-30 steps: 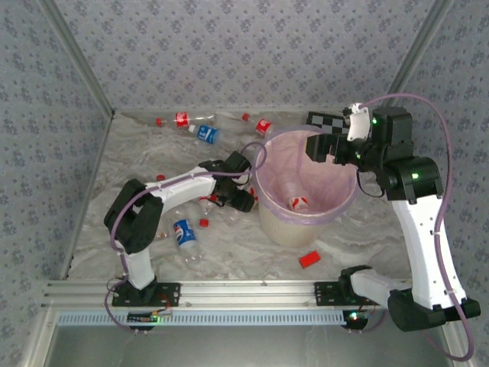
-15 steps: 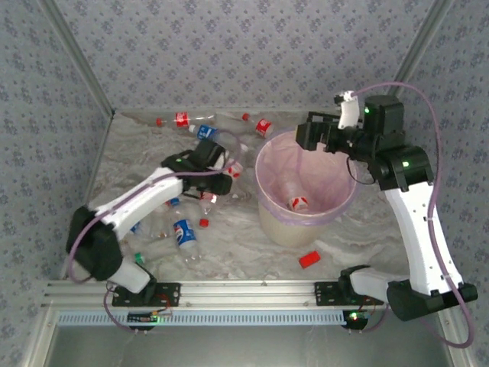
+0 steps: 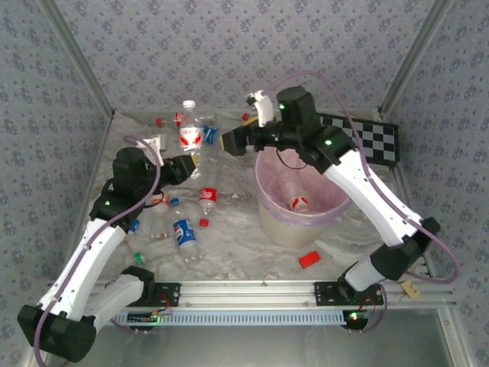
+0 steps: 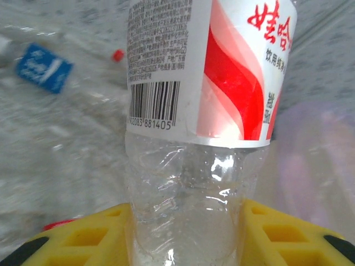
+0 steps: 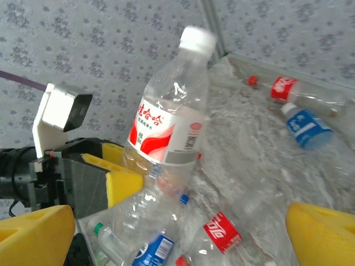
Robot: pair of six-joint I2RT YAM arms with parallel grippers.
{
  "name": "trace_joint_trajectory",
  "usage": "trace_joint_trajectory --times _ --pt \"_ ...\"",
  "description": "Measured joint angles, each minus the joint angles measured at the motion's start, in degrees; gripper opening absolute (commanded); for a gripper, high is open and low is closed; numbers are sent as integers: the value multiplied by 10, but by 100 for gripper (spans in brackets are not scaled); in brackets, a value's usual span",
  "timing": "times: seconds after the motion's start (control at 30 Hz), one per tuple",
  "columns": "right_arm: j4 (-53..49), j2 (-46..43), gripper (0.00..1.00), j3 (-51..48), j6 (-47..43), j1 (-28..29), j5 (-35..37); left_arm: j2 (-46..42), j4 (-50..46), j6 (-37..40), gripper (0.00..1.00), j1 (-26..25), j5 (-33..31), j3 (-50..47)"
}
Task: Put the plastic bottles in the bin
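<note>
My left gripper (image 3: 183, 164) was closed on the lower body of a clear bottle (image 3: 191, 136), held in the air over the table (image 3: 237, 237) to the left of the bin (image 3: 290, 229) and not above its mouth. The bottle's long axis stood close to vertical, with the white cap on top and the base down between my fingers. In the right wrist view the bottle (image 5: 166, 133) leaned a little, its cap tipped toward the upper right. That view also showed the left gripper (image 5: 130, 177) from the side, gripping below the label. The left wrist view gave the close detail. The bottle (image 4: 183, 183) was thin, dented transparent plastic between the yellow fingers (image 4: 83, 238). Above them its glossy white wrap carried red swooshes, a barcode and small print. The bin (image 4: 316, 160) appeared there as a soft pink-purple blur to the right. My right gripper (image 3: 235, 140) hovered beside the held bottle near the bin's far rim, its jaws spread wide with nothing between them. From above, the bin was round and cream, lined with a translucent pink bag, with one red-labelled bottle (image 3: 299, 203) lying inside. More bottles lay on their sides on the marbled table, among them a blue-labelled bottle (image 3: 183, 235). A small red block (image 3: 309, 259) lay in front of the bin.
</note>
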Motion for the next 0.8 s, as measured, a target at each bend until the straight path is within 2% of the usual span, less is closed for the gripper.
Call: trace_joint_trajectory --times 0.2,0.47,0.5,0.7,0.8 --pt "36 67 100 24 7 -7 -64 10 99 -49 44 0 74 -1" --pt "75 113 99 53 38 -20 -156 14 155 -76 43 0 101 -7" --pt "79 118 96 57 42 -20 -165 15 158 -79 43 0 102 -9" --pt "101 133 64 68 66 -19 -192 24 169 -83 43 0 106 -12" --pt "104 135 60 69 71 -22 -196 26 173 -85 43 0 106 -14"
